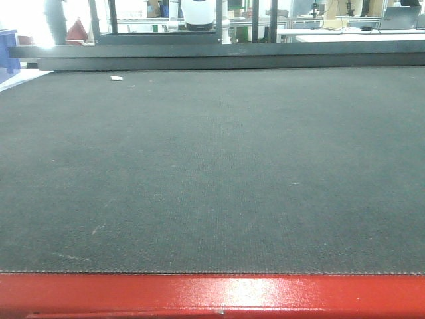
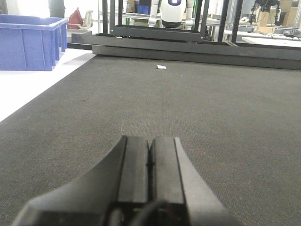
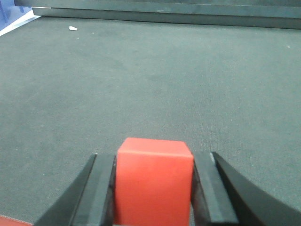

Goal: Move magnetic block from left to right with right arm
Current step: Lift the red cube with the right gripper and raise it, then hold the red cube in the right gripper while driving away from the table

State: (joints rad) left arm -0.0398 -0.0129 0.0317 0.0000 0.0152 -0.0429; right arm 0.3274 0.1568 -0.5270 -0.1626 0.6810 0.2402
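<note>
The magnetic block point(image 3: 154, 181), a plain red cube, fills the gap between the two black fingers of my right gripper point(image 3: 154, 162), which is shut on it above the dark mat point(image 3: 155, 80). My left gripper point(image 2: 149, 143) hovers well above the mat point(image 2: 188, 99) with its two pads pressed together and nothing between them. Neither gripper nor the block shows in the exterior front view, which holds mostly the mat point(image 1: 212, 166).
A small white scrap point(image 1: 116, 78) lies on the mat at the far left, also the white scrap point(image 2: 161, 67) in the left wrist view. A blue bin point(image 2: 30, 41) stands off the mat's left edge. A dark metal frame point(image 1: 219, 56) runs along the far edge. A red border point(image 1: 212, 296) lines the front edge.
</note>
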